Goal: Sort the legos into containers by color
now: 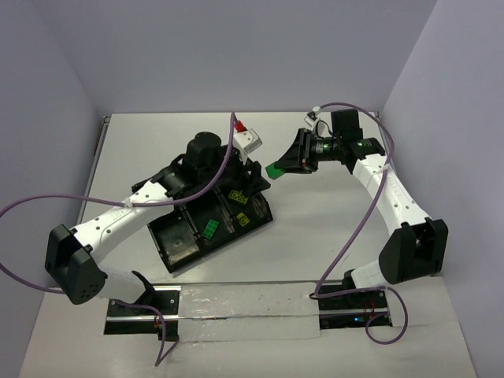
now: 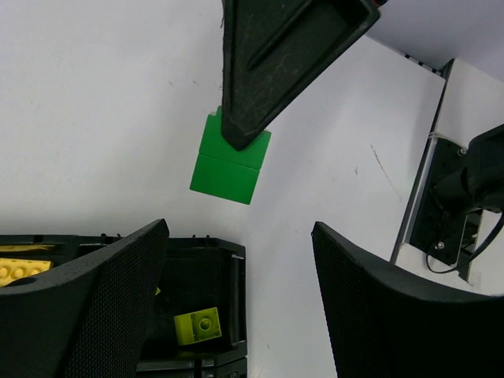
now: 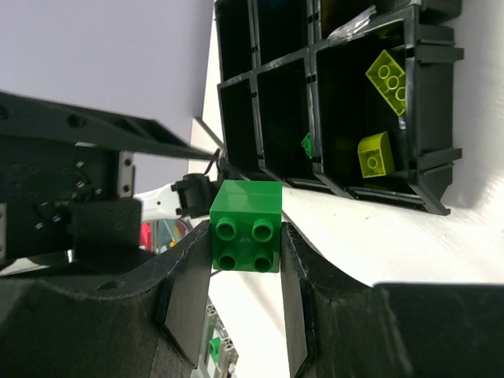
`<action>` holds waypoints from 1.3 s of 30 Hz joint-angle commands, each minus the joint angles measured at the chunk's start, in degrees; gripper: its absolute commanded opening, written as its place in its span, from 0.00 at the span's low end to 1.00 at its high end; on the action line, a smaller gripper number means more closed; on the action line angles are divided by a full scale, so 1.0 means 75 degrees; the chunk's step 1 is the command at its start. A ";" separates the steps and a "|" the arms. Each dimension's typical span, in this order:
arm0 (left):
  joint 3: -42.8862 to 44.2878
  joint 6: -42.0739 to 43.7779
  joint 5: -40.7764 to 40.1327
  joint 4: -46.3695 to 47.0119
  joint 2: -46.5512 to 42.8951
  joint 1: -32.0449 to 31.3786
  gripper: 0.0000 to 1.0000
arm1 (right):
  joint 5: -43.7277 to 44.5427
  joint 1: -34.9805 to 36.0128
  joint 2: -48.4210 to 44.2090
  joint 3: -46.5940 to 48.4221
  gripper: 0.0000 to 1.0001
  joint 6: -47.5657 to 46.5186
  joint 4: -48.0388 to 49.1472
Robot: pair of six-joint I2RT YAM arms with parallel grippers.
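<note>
My right gripper (image 3: 246, 240) is shut on a green lego (image 3: 246, 226), a square four-stud brick, held in the air just right of the black tray (image 1: 177, 248). From above, the green lego (image 1: 275, 168) hangs off the right gripper (image 1: 283, 164) near the tray's far right corner. My left gripper (image 2: 240, 272) is open over that corner, empty, with the green lego (image 2: 227, 164) beyond its tips. In the containers lie a green lego (image 1: 211, 229) and yellow legos (image 1: 236, 197). Two yellow legos sit in the corner compartment; both show in the right wrist view.
A white block with a red part (image 1: 249, 138) sits on the left arm's wrist. A metal rail (image 1: 236, 303) runs along the near edge between the arm bases. Purple cables (image 1: 346, 236) loop beside both arms. Walls close the table on three sides.
</note>
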 commanded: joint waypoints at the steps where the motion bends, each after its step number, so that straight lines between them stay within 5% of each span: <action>1: 0.0479 0.0400 -0.0111 0.0184 0.0177 -0.0054 0.81 | -0.0425 0.0158 0.0054 0.0075 0.00 -0.0055 0.0035; 21: 0.0665 0.0668 -0.0273 0.0149 0.0597 -0.0183 0.71 | -0.0512 0.0359 0.0154 0.0109 0.00 0.0238 0.0316; 28: 0.0687 0.0718 -0.0219 0.0060 0.0624 -0.0183 0.46 | -0.0495 0.0367 0.0141 0.0128 0.00 0.0338 0.0408; 34: 0.0486 0.0707 -0.0375 0.0217 0.0459 -0.0173 0.01 | -0.0404 0.0345 0.0107 0.0228 0.00 0.0457 0.0492; 39: 0.0100 0.0698 -0.0427 0.0411 0.0205 -0.0161 0.00 | -0.0524 0.0098 0.0006 0.0310 0.00 0.0483 0.0562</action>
